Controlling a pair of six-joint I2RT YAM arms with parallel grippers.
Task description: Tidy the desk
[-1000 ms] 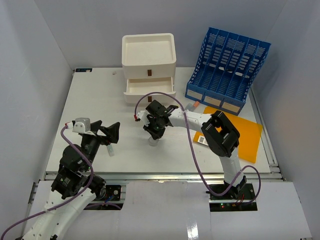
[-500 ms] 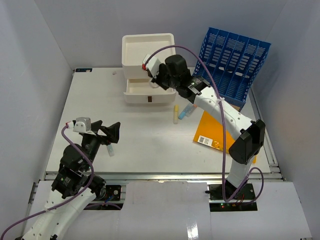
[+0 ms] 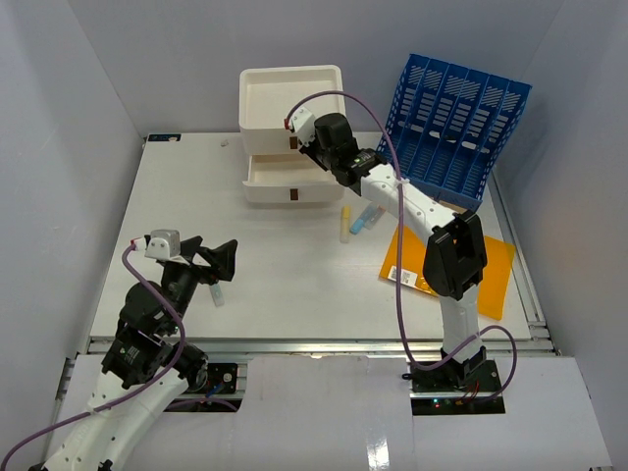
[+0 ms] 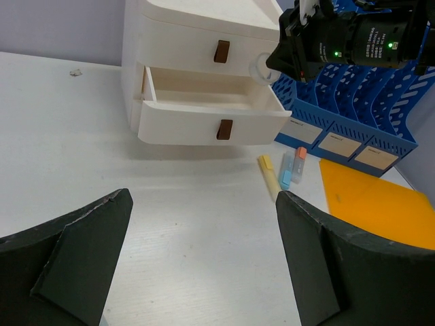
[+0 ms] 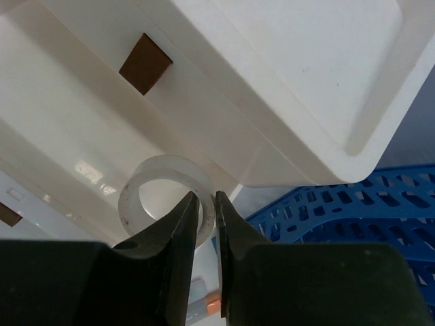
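My right end effector (image 5: 207, 204) pinches what looks like a clear tape roll (image 5: 166, 164) over the far open drawer (image 4: 204, 100); release should come low, centred between its walls.

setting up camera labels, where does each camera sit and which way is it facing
Top external: above and behind the arm bases, looking down on the desk; both arms show, left gripper and right gripper.
Left wrist: on the left arm, low, facing across the desk to the drawer box; its own open fingers frame the bottom.
Right wrist: at the drawer box, looking along its fingers, pinched on a clear ring.
Shared: all three show the drawer box.
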